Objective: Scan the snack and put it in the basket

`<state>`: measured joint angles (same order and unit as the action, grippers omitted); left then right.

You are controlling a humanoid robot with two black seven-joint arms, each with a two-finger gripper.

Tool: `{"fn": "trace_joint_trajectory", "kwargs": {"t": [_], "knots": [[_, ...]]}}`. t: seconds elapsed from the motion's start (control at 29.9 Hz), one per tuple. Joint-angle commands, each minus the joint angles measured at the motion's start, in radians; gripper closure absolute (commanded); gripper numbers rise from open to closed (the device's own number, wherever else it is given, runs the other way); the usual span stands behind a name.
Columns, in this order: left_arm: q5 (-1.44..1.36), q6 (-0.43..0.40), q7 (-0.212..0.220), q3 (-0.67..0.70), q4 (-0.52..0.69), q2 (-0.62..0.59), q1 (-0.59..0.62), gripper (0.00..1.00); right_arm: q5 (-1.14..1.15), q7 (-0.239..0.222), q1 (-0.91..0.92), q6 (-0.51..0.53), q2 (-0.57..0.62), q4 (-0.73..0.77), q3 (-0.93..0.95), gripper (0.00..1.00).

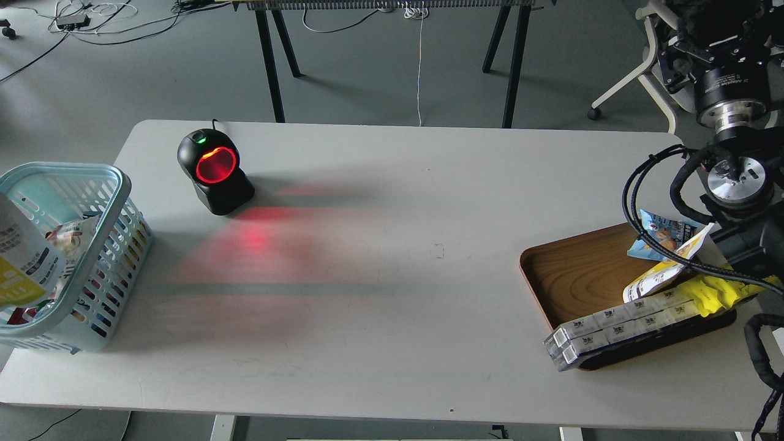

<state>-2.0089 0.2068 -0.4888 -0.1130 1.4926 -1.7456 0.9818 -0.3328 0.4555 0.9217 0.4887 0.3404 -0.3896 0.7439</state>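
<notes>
The small yellow-and-white snack pouch (658, 277) lay in the brown wooden tray (576, 275) at three o'clock, the light blue slotted plastic basket (116, 184) sat at nine o'clock, and only the right pincer showed.

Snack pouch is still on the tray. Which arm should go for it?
Right, probably. The snack lies on the wooden tray at the table's right end, directly under the right arm, whose gripper I can't make out clearly. The left arm isn't in view; the basket stands at the far left.

No legible txt; pkg print too small.
</notes>
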Motion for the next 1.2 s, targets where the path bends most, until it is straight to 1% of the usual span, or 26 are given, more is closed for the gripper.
{"fn": "trace_joint_trajectory", "kwargs": {"t": [0.0,0.03,0.13,0.17,0.2,0.3,0.37,0.4,0.57,0.6,0.73,0.77,0.83,0.9,0.94,1.04,1.07,1.17], "knots": [[0.012,-0.001,0.000,-0.002,0.003,0.000,0.000,0.77,0.000,0.000,0.000,0.000,-0.001,0.000,0.000,0.01],[0.033,-0.001,0.000,-0.002,0.003,0.000,0.000,0.72,0.000,0.000,0.000,0.000,-0.001,0.000,0.000,0.01],[0.152,-0.001,0.000,-0.001,0.003,0.000,0.000,0.64,0.000,0.000,0.000,0.000,-0.001,0.000,0.000,0.01],[0.206,-0.003,0.000,0.004,0.003,0.000,0.001,0.58,0.000,0.000,0.000,0.000,0.000,0.000,-0.001,0.01],[0.254,-0.004,0.000,0.007,0.003,0.000,0.002,0.55,0.000,0.000,0.000,0.000,0.000,0.000,-0.001,0.01],[0.415,-0.009,0.000,0.036,0.000,0.024,0.005,0.47,0.000,-0.001,0.000,0.000,0.005,0.000,-0.001,0.01],[0.540,-0.009,0.000,0.074,-0.005,0.058,0.006,0.39,0.005,-0.005,0.000,0.000,0.018,0.002,-0.003,0.01],[0.597,-0.009,0.000,0.094,-0.005,0.079,0.006,0.36,0.006,-0.006,0.002,0.000,0.026,0.002,-0.006,0.01],[0.945,-0.010,0.000,0.213,-0.003,0.194,0.006,0.27,0.008,-0.006,0.035,0.000,0.064,0.005,-0.008,0.01],[1.048,-0.009,0.000,0.229,-0.003,0.228,0.008,0.22,0.008,-0.006,0.043,0.000,0.066,0.005,-0.008,0.01],[1.320,-0.017,0.000,0.294,-0.015,0.302,0.011,0.14,0.008,-0.017,0.065,0.000,0.086,0.005,-0.008,0.01],[1.370,-0.030,0.000,0.321,-0.040,0.319,0.011,0.14,0.008,-0.023,0.069,0.000,0.097,0.005,-0.009,0.01],[1.446,-0.084,0.000,0.381,-0.106,0.375,0.012,0.14,0.008,-0.047,0.071,0.000,0.114,0.000,-0.012,0.01],[1.516,-0.157,0.000,0.452,-0.205,0.475,0.015,0.14,0.008,-0.081,0.075,0.000,0.123,0.000,-0.012,0.01],[1.550,-0.188,0.000,0.488,-0.254,0.527,0.021,0.14,0.008,-0.089,0.082,0.000,0.126,0.003,-0.012,0.01],[1.676,-0.280,0.000,0.613,-0.418,0.673,0.026,0.13,0.008,-0.089,0.085,0.000,0.127,0.003,-0.005,0.01],[1.719,-0.308,0.006,0.653,-0.487,0.720,0.026,0.11,0.008,-0.089,0.086,0.000,0.127,0.003,-0.005,0.01],[1.797,-0.377,0.071,0.743,-0.670,0.858,0.029,0.03,0.008,-0.092,0.088,0.000,0.127,0.003,-0.003,0.01]]}}
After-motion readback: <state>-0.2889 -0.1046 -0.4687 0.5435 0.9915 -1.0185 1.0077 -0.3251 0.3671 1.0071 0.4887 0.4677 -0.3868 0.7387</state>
